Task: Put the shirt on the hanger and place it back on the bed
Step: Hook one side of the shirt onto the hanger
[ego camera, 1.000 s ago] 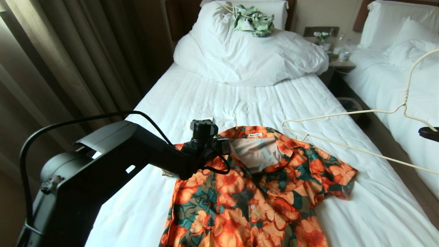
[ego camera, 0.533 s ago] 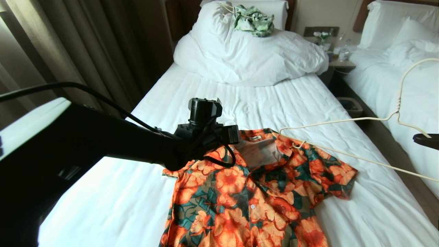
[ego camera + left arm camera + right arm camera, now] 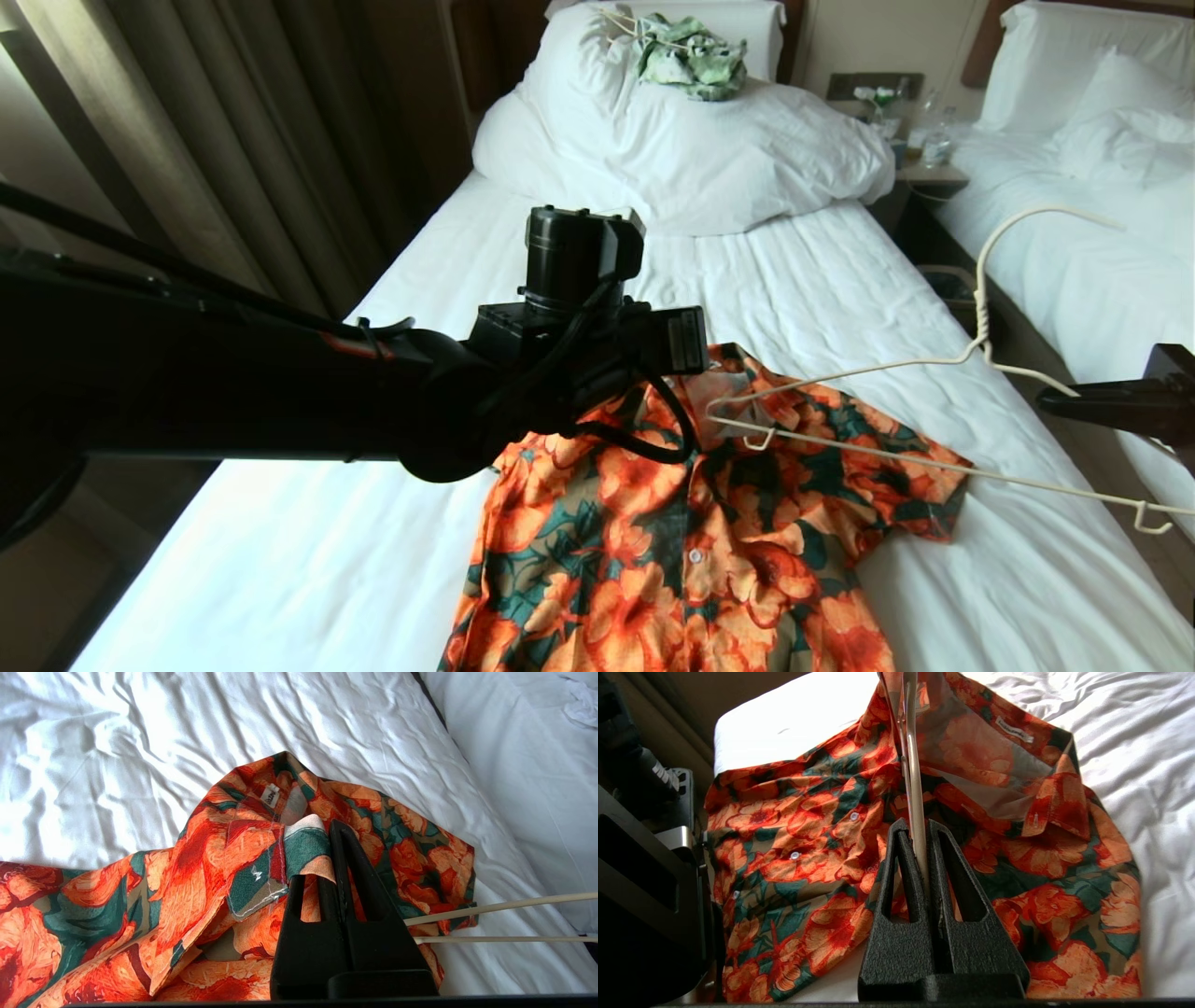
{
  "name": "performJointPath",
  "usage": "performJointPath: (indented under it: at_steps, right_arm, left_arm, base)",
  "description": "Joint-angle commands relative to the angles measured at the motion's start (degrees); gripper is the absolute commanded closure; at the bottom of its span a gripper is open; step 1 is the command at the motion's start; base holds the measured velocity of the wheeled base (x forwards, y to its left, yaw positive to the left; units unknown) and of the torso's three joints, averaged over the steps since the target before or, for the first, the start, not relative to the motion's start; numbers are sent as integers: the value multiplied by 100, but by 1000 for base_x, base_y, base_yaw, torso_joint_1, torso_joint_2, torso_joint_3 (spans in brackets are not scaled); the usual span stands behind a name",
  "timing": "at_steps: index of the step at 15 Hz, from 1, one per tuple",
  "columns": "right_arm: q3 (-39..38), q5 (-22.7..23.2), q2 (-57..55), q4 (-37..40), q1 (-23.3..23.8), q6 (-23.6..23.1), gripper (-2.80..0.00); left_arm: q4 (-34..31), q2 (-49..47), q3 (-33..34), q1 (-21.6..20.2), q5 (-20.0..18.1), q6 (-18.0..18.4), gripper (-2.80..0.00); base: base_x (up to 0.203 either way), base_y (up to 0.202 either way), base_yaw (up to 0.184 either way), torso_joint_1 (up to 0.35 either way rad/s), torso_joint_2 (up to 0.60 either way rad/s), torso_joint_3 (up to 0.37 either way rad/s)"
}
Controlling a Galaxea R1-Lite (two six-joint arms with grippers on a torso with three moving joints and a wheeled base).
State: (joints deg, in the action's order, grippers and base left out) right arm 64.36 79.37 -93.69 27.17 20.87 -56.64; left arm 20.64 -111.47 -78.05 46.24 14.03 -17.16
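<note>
The orange-flowered shirt [image 3: 653,560] lies front up on the bed [image 3: 747,280]. My left gripper [image 3: 334,830] is shut on the shirt's front edge by the collar [image 3: 187,868] and holds that part raised off the sheet. In the head view the left wrist [image 3: 579,345] hides those fingers. From the right, my right gripper [image 3: 1050,403] is shut on the cream wire hanger [image 3: 978,313]. In the right wrist view the wire [image 3: 914,765] runs out from between the fingertips of the gripper [image 3: 917,828] over the shirt [image 3: 1017,858]. The hanger's far end hovers at the open collar, its bars [image 3: 504,939] beside the left gripper.
A bunched white duvet [image 3: 691,149] with a pale green-and-white garment [image 3: 691,56] fills the head of the bed. A second white bed [image 3: 1074,215] stands to the right across a narrow gap with a bin [image 3: 948,285] and nightstand [image 3: 924,149]. Brown curtains [image 3: 187,140] hang on the left.
My left arm has risen and drawn the collar side of the shirt up with it. The right gripper has carried the hanger leftward, so its end now sits at the collar.
</note>
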Motion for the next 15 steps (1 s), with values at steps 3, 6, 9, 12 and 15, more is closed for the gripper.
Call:
performJointPath:
  at_steps: [3, 6, 9, 12, 15]
  right_arm:
    - [171, 35, -305, -22, -438, -32, 0]
    - [380, 43, -472, -184, -378, -23, 0]
    - [464, 70, -589, -195, -386, -32, 0]
    - [456, 86, -627, -231, -580, -40, 0]
    - [527, 119, -669, -476, -656, -32, 0]
  left_arm:
    - [-65, -106, -351, 441, 79, 16, 0]
    - [-183, -182, -359, 677, 258, 144, 0]
    - [-181, -289, -683, 835, 307, 304, 0]
    - [-371, -488, -1337, 1007, 473, 315, 0]
    - [-308, -670, -1579, 1307, 534, 570, 0]
  base:
    - [0, 0, 0, 0, 0, 0]
    - [0, 0, 0, 0, 0, 0]
    - [0, 0, 0, 0, 0, 0]
    - [0, 0, 0, 0, 0, 0]
    - [0, 0, 0, 0, 0, 0]
